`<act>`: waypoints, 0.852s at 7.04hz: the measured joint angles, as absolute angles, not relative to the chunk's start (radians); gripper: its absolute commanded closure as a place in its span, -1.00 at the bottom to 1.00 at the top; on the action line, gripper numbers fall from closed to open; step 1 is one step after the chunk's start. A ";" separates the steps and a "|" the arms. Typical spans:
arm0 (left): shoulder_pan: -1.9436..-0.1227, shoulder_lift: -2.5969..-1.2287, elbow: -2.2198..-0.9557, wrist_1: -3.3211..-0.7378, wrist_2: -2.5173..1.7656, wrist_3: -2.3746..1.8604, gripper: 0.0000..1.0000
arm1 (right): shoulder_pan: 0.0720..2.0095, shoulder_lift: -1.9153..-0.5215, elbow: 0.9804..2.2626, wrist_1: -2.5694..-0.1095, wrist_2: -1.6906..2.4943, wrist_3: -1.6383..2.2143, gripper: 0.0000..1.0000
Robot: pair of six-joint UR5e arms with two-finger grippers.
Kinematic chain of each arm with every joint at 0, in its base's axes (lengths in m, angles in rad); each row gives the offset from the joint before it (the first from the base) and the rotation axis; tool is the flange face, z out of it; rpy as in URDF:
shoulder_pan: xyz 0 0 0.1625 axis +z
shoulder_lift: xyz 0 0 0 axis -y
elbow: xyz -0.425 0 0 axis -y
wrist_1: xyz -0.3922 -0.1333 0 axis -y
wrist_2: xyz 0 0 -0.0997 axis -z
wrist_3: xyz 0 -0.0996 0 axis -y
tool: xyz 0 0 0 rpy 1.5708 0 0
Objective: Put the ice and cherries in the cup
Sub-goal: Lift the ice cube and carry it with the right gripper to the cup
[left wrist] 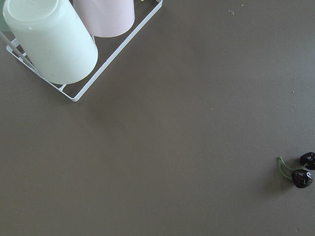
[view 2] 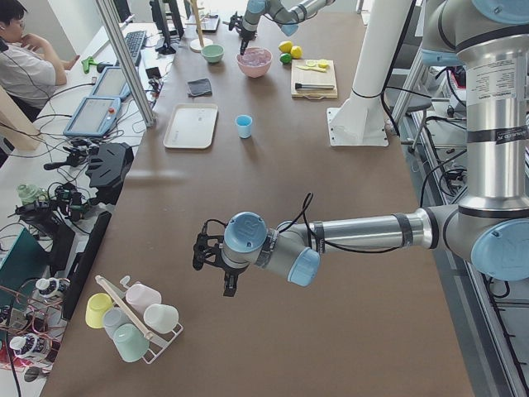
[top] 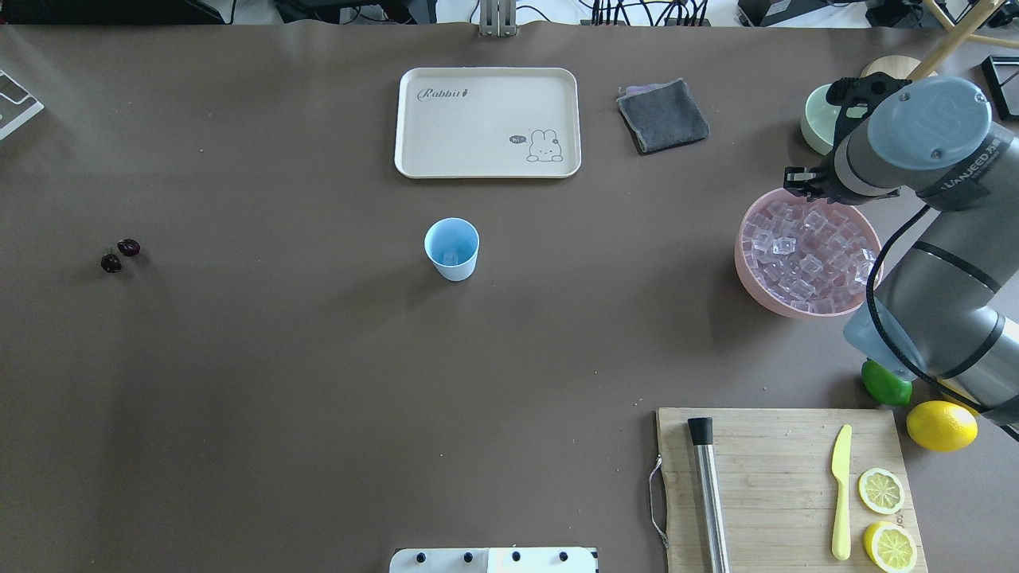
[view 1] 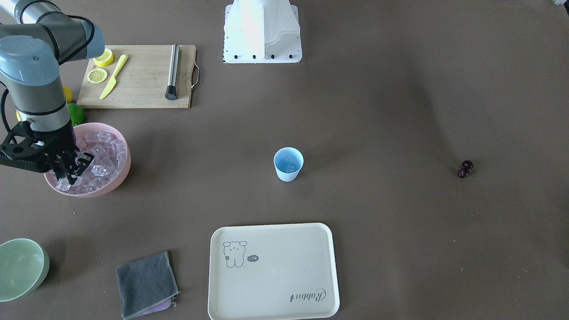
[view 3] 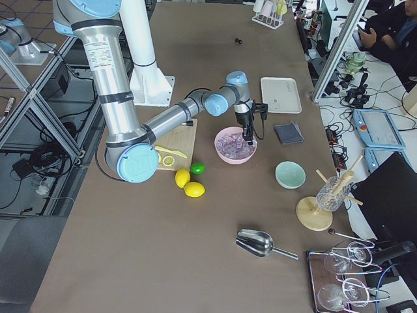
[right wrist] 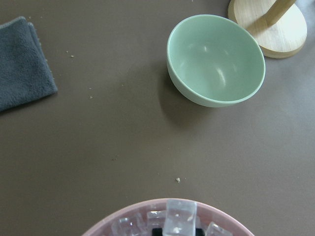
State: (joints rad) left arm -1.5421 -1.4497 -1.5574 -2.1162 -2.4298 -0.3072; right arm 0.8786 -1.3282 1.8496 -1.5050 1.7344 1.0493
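The right gripper (view 1: 70, 174) is reaching into the pink bowl (view 1: 119, 180) at the right, clamping one cube of ice (right wrist: 180, 216). The cup (view 1: 288, 164) is standing mid-table, holding one cube. The cherries (view 1: 464, 169) are lying far left. The left gripper (view 2: 229, 285) is hovering beyond them, and I cannot tell how its jaws are standing.

The brown table (view 1: 400, 111) is carrying a light-blue plastic cup (view 1: 288, 164), dark round cherries (view 1: 465, 169), a cream rectangular tray (view 1: 284, 249) and a pink bowl (view 1: 119, 179).
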 measured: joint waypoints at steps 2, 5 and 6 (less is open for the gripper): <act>-1.542 -1.450 -1.558 -2.116 -2.430 -0.307 -0.96 | 0.895 -1.320 1.917 -1.504 1.745 1.058 1.00; -1.543 -1.448 -1.559 -2.124 -2.431 -0.306 -0.96 | 0.888 -1.223 1.960 -1.503 1.738 1.071 1.00; -1.543 -1.448 -1.561 -2.133 -2.431 -0.306 -0.96 | 0.873 -1.187 1.961 -1.502 1.735 1.087 1.00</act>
State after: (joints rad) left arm -1.5431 -1.4476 -1.5611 -2.1330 -2.4312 -0.3064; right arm 0.8730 -1.1870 1.9611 -1.5017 1.7352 1.0872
